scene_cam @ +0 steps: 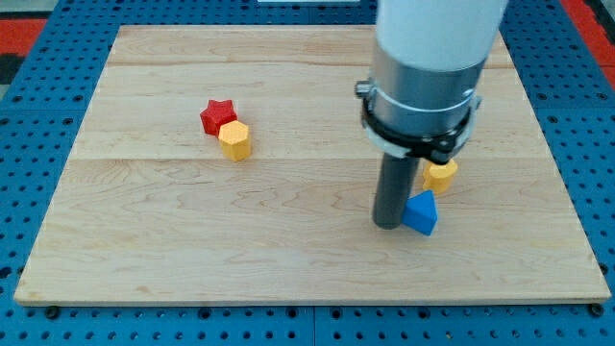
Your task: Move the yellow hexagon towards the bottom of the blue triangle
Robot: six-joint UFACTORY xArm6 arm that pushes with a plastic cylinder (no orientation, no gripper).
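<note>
Blue pegboard surrounds a pale wooden board [144, 240] on which every block rests. Near the board's upper left, a red star [217, 115] and a yellow hexagon [234, 140] sit touching, the hexagon at the star's lower right. Toward the right edge, roughly at mid-height, a blue triangle [421, 212] lies with a second yellow block [441, 175] just above it; that block is partly hidden by the arm, so its shape is hard to make out. My tip [389, 224] stands immediately at the triangle's left side, close enough that I cannot tell whether they touch. There is no claw on this rod, so nothing is gripped or held; blocks only get shoved.

Which yellow block the task means is uncertain. If it is the one beside the star, it remains well apart from the triangle, and the tip would need to get behind its upper left before pushing it across to the space below the triangle, near the bottom edge.
</note>
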